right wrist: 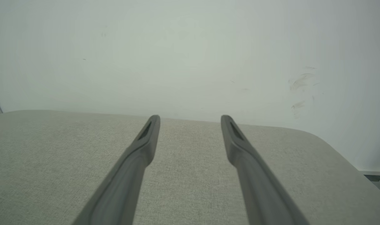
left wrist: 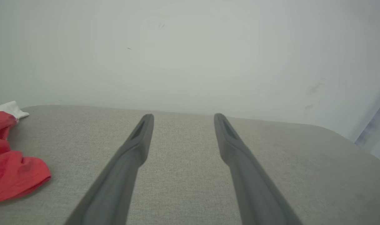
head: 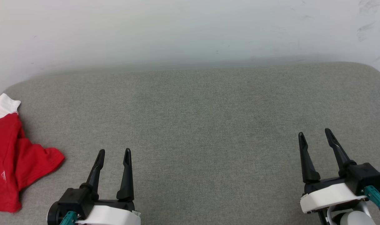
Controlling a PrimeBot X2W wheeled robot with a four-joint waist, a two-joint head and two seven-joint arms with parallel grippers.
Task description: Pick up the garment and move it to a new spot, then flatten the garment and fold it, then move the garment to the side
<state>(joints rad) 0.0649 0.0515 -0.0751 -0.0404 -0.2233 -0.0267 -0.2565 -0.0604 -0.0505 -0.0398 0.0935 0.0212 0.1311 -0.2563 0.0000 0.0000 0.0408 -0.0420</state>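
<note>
Grey fabric table [head: 208, 125] against white wall [head: 190, 31] | garment [head: 11, 156] crumpled at left edge, untouched | left gripper [head: 114, 151], right gripper [head: 314, 132]: jaws spread, empty, apparently staged for pickup

Left gripper [head: 114, 152] and right gripper [head: 314, 132] are each built of two long tapered black fingers [head: 126, 175], a black block [head: 74, 200], white shell [head: 327, 192], teal fitting [head: 374, 195].

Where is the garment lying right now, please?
The garment lies crumpled on the left side of the grey cushion in the head view, left of the left gripper.
</note>
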